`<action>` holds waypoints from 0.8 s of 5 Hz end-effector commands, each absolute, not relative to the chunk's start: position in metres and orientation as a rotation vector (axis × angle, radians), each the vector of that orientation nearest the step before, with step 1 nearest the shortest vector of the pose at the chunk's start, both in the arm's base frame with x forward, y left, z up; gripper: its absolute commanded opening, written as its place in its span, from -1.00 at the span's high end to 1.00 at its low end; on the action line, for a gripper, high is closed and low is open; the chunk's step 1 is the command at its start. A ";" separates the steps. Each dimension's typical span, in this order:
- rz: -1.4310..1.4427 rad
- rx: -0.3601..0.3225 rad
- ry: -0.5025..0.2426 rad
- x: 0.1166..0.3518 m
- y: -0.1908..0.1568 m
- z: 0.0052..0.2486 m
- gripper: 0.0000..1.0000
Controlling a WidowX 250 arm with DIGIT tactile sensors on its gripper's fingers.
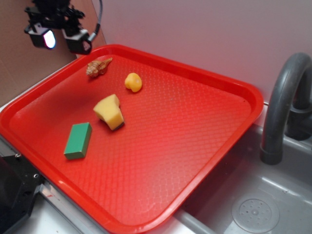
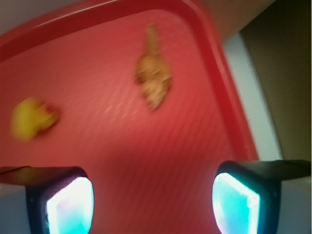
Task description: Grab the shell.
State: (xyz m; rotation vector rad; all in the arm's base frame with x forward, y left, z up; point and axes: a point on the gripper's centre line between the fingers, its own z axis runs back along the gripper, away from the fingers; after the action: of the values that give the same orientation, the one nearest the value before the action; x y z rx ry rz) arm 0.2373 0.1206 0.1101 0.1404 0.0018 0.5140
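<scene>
Nearest our wrist lens, two glossy fingertips (image 2: 68, 204) of the gripper (image 2: 153, 204) stand wide apart, grasping nothing. Beyond them we see the shell (image 2: 152, 80), tan, knobbly and spiral, lying on the textured red plastic tray (image 2: 229, 97) near its far corner, pointed tail toward the rim. In the exterior view we note a rounded orange-yellow lump (image 1: 133, 82), a wedge-shaped yellow sponge (image 1: 110, 111), a green block (image 1: 78, 140) and a grey faucet (image 1: 282, 107).

Black hand (image 1: 58, 38), pale glowing finger pads (image 2: 70, 204), black cable (image 1: 99, 14) looping behind.
</scene>
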 end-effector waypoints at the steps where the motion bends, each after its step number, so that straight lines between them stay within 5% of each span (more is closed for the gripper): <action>1: 0.574 0.090 -0.076 0.289 0.153 0.081 -1.00; 4: 0.550 0.123 -0.012 0.294 0.156 0.036 -1.00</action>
State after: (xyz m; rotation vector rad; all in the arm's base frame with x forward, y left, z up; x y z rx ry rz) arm 0.2963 0.1489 0.0281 0.1156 0.0107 0.5551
